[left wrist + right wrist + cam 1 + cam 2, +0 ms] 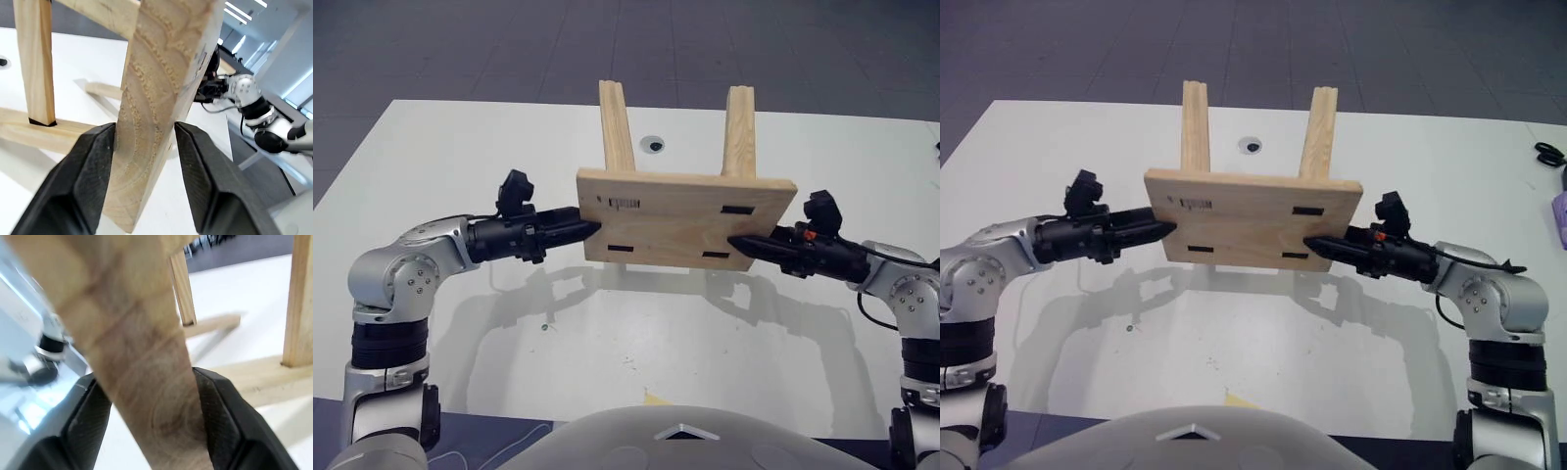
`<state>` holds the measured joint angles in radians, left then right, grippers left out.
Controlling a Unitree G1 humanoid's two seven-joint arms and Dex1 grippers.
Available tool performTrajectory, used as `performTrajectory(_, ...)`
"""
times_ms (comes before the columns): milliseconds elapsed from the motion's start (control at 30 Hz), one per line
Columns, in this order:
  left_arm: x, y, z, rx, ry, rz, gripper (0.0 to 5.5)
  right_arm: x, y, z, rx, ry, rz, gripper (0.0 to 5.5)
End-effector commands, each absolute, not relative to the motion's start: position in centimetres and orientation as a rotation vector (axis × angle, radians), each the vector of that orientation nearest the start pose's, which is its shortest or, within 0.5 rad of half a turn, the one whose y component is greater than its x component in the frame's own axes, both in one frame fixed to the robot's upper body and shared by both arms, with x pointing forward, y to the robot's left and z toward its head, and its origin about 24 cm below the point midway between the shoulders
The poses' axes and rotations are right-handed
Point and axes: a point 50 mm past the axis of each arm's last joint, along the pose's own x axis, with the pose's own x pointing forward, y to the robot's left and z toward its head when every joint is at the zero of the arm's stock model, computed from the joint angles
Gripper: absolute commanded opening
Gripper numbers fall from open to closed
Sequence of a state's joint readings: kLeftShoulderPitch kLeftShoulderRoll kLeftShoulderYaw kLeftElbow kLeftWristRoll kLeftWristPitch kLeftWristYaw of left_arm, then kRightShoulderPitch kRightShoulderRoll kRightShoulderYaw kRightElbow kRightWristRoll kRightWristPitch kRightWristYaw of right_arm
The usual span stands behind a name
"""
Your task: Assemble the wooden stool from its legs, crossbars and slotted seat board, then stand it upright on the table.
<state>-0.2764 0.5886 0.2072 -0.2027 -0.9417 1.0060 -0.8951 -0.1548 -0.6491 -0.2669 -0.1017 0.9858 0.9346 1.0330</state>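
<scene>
The assembled wooden stool is held over the white table (460, 147), its slotted seat board (685, 220) facing me and its two visible legs (616, 127) (738, 132) pointing away. My left gripper (587, 228) is shut on the board's left edge, and its dark fingers (98, 156) clamp the end grain on both sides. My right gripper (736, 242) is shut on the board's lower right edge, fingers (215, 406) pressed against the wood. A leg (34, 63) and crossbar (29, 132) show behind the board in the left wrist view.
A small round hole (654, 145) sits in the table behind the stool. A yellow scrap (651, 398) lies near the front edge. A black item (1549, 152) and a purple one (1561, 208) lie at the far right edge.
</scene>
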Motion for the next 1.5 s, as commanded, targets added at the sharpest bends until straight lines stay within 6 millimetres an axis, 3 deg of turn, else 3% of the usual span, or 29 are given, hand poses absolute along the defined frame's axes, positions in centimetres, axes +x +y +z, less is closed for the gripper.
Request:
performTrajectory(33, 25.8, 15.4, 18.5, -0.733, 0.185, -1.23, 1.82, 25.5, -20.0, 18.1, 0.844, -0.002, 1.126, 2.41)
performTrajectory(233, 28.5, 14.5, 20.7, -0.877, 0.159, -0.876, 1.61, 27.0, -19.1, 20.0, 0.962, -0.074, 0.945, 1.9)
performTrajectory(400, 30.3, 15.1, 21.5, -0.966, 0.182, -0.62, 1.61, 29.0, -20.0, 18.8, 0.926, -0.039, 0.681, 1.77)
performTrajectory(500, 32.0, 17.5, 21.7, -1.057, 0.165, -0.37, 1.6, 31.4, -22.1, 17.6, 0.91, -0.018, 0.423, 2.49)
performTrajectory(633, 33.1, 19.4, 22.2, -1.14, 0.134, -0.231, 1.57, 32.5, -23.4, 17.5, 0.927, -0.067, 0.313, 3.12)
performTrajectory(833, 34.2, 21.1, 21.7, -1.103, 0.123, -0.173, 2.48, 32.4, -22.4, 16.5, 0.892, -0.075, 0.309, 4.08)
performTrajectory(1000, 33.9, 21.4, 23.0, -1.071, 0.055, -0.289, 3.33, 31.8, -21.1, 16.1, 0.921, -0.115, 0.321, 4.89)
performTrajectory(1067, 33.9, 22.3, 23.0, -1.056, 0.024, -0.254, 3.61, 31.5, -20.6, 15.6, 0.912, -0.118, 0.31, 5.15)
performTrajectory(1133, 34.2, 24.1, 22.9, -0.922, -0.036, -0.082, 3.96, 31.1, -20.5, 15.2, 0.836, -0.133, 0.237, 5.4)
performTrajectory(1200, 33.9, 25.4, 23.8, -0.594, -0.146, 0.078, 4.29, 30.8, -21.3, 14.6, 0.615, -0.166, 0.053, 5.4)
performTrajectory(1333, 34.6, 23.1, 26.7, -0.024, -0.339, 0.133, 4.96, 30.0, -21.9, 13.4, 0.226, -0.205, -0.157, 5.4)
performTrajectory(1400, 35.2, 22.4, 26.9, 0.109, -0.383, 0.151, 5.34, 30.1, -21.8, 13.1, 0.071, -0.221, -0.215, 5.4)
performTrajectory(1500, 35.4, 22.2, 25.1, 0.12, -0.341, 0.163, 5.39, 30.2, -21.6, 12.9, -0.03, -0.265, -0.274, 5.4)
